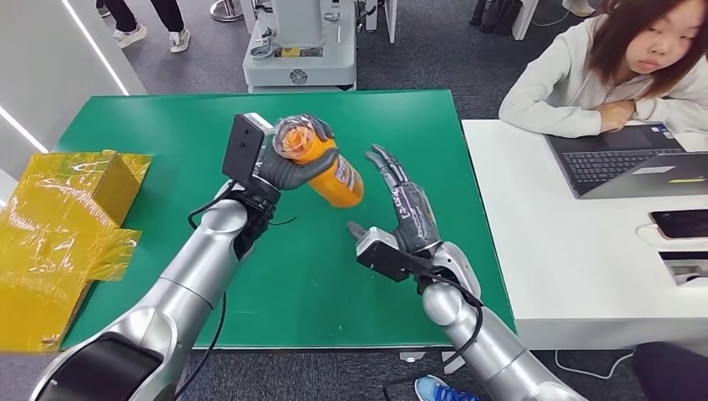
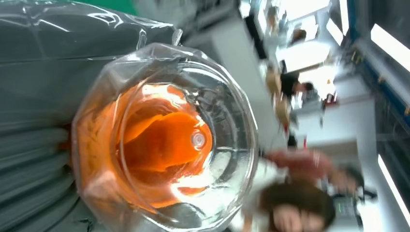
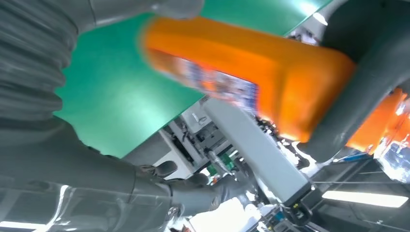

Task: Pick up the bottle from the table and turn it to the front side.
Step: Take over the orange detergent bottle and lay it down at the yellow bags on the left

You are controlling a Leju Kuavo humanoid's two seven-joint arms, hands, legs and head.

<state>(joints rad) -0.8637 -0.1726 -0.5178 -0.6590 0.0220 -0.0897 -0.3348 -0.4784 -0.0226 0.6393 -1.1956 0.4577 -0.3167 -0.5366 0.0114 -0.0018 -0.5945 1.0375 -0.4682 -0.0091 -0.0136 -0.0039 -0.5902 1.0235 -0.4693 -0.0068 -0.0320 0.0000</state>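
Green covers the counter [image 1: 167, 117] where the robot works, with a white desk butting against its right side. Off the surface and lifted clear, the orange bottle [image 1: 332, 170] lies tilted in the left robot hand [image 1: 288, 163], whose fingers wrap round its clear end. The right robot hand [image 1: 407, 209] waits just beside it, fingers spread and holding nothing, palm turned toward the bottle. So the pick-up looks done and the turning is under way; I'd guess the next move needs either a roll of the left wrist or a handover to the waiting hand, so the label faces forward. Crumpled yellow wrapping [image 1: 58, 225] sits well off at the counter's left edge. A person [image 1: 601, 75] leans at the desk by a laptop [image 1: 630, 163], near enough to matter if an arm swings wide.
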